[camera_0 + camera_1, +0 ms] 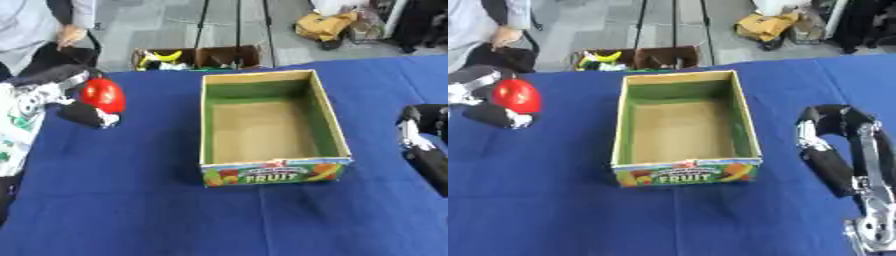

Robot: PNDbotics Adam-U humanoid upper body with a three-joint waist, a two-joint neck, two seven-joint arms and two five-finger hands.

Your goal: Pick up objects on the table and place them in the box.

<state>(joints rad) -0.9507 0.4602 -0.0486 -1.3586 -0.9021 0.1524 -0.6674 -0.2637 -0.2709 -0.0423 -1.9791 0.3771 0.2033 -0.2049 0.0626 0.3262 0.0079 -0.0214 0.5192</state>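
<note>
Blue tablecloth fills the near field and covers the whole table. Cardboard box sits mid-table, long axis running away from the camera, "FRUIT" print on the near end wall, green inner walls, bare brown floor, nothing inside it. Right hand shows at the right edge, well apart from the box, held well above the cloth; fingers curled downward, nothing in them. Left hand comes in at the left, well apart from the box's left wall; red rounded object, apple- or pepper-like, sits against it, with a dark finger or thumb below and the silver-black part of the hand behind. It looks like the fingers are closed around the red object, and the object appears lifted clear of the cloth, though contact with the cloth can't be ruled out. Beyond the far table edge, on the floor, a second open carton holds something yellow, banana-shaped, plus small items I can't make out.
</note>
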